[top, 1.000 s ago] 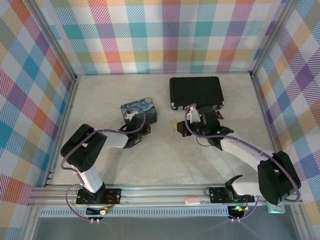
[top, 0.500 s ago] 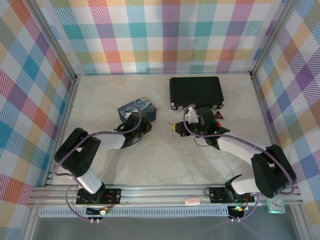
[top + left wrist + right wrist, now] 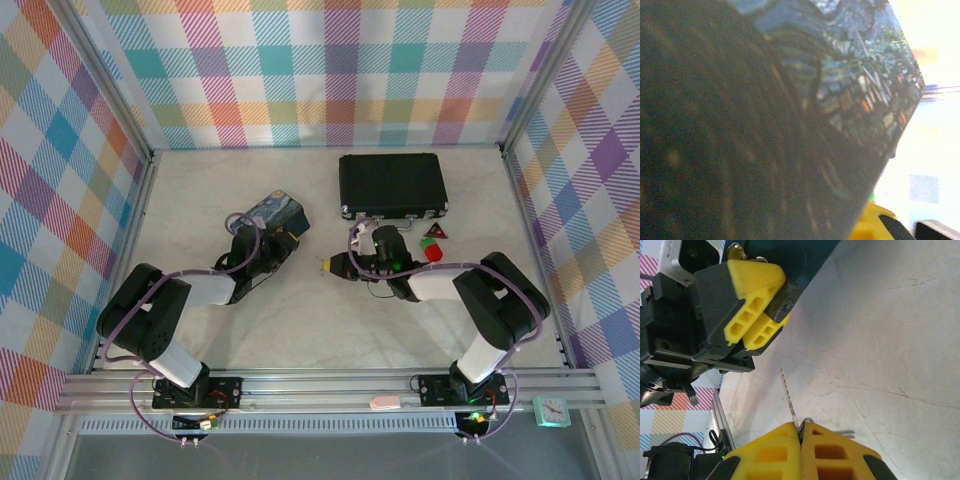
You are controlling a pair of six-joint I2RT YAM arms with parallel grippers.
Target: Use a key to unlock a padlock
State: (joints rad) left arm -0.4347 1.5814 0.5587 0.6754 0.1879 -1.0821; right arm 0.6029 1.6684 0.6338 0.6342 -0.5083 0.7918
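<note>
My right gripper (image 3: 801, 427) is shut on the key (image 3: 786, 392). The key's thin silvery blade sticks out from between the yellow fingers towards the left gripper. In the top view the right gripper (image 3: 334, 266) sits mid-table, pointing left. My left gripper (image 3: 781, 304) faces it a short gap away. Its yellow fingers are closed on a small dark body that looks like the padlock (image 3: 786, 296). From above, the left gripper (image 3: 283, 241) lies right against the blue painted tin (image 3: 280, 208). The key's tip is apart from the padlock.
The blue painted tin (image 3: 850, 75) sits very close to the left wrist camera. A large black case (image 3: 392, 183) lies at the back right. Small red and green blocks (image 3: 433, 249) lie beside the right arm. A second key (image 3: 842, 431) hangs behind the right fingers.
The right gripper has moved left with the key, towards the left gripper. The left gripper has risen against the tin, which now looks turned and tilted.
</note>
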